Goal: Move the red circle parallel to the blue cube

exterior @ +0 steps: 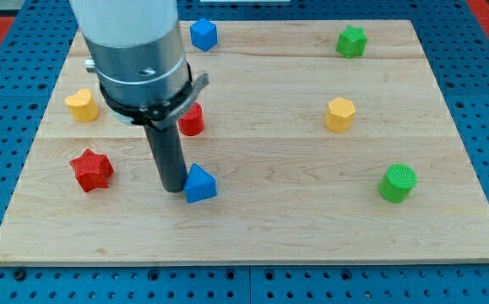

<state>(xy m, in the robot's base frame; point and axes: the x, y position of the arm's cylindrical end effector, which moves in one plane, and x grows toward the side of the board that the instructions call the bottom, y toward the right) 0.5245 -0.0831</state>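
The red circle [192, 121] lies left of the board's middle, partly hidden behind the arm's rod. The blue cube [203, 34] sits at the view's top edge of the board, above the red circle. My tip [173, 187] rests on the board below the red circle, just left of a blue triangular block [199, 184] and touching or nearly touching it. The arm's grey body covers the board's upper left.
A red star [90, 170] lies at the left. A yellow block [81, 105] sits upper left. A yellow hexagon [339, 114] is right of centre. A green star-like block [351, 40] is top right. A green cylinder [397, 182] is lower right.
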